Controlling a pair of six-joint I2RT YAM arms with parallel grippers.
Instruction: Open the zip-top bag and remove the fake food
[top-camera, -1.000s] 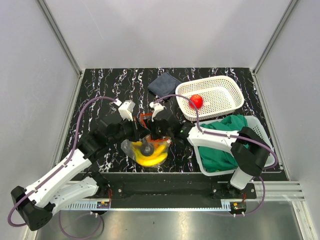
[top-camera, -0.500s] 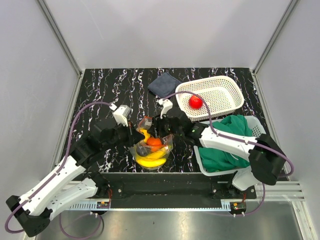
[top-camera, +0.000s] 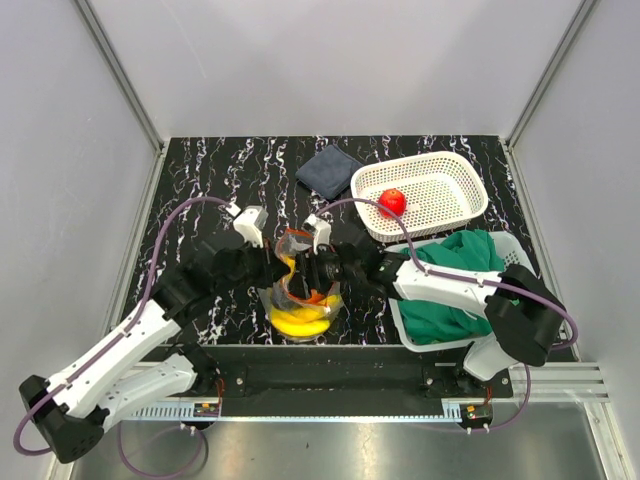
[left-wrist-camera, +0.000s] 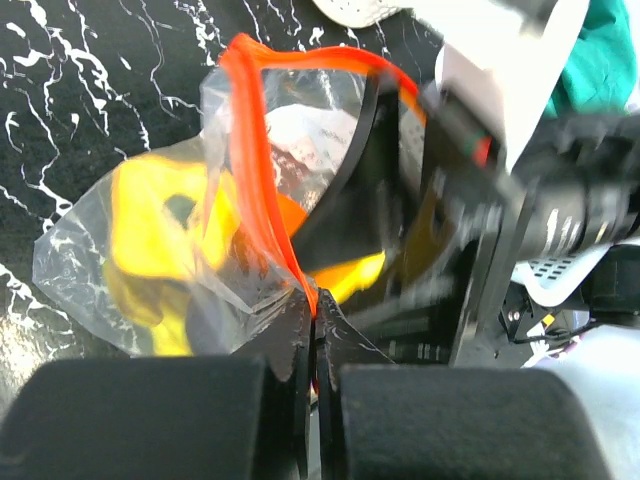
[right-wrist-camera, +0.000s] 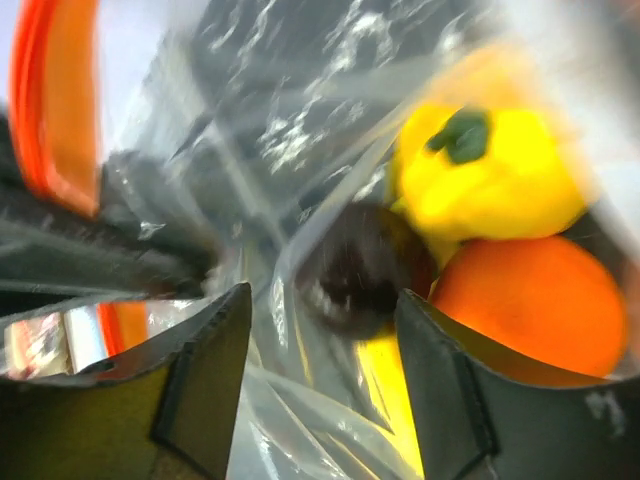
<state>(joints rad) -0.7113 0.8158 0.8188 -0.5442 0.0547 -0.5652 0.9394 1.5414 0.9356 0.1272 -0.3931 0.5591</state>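
Bag (top-camera: 298, 300) open, right claw (right-wrist-camera: 322, 310) in among the food (top-camera: 300, 322)

My left claw (left-wrist-camera: 312, 318) is pressed together on the bag's orange zip strip (left-wrist-camera: 262, 170), holding one lip up so the mouth gapes. The bag sits on the tabletop (top-camera: 200, 180), near the middle, at the near edge. My right claw is spread and poked into the mouth. The dark fruit (right-wrist-camera: 360, 265) lies just past its tips, with an orange (right-wrist-camera: 535, 300) and a yellow pepper (right-wrist-camera: 490, 175) beside it. One apple (top-camera: 392, 202) lies in the far right basket (top-camera: 445, 190). I judge this to be the removal step. Next I should ease forward, close on the dark fruit without snagging plastic, then lift it out.
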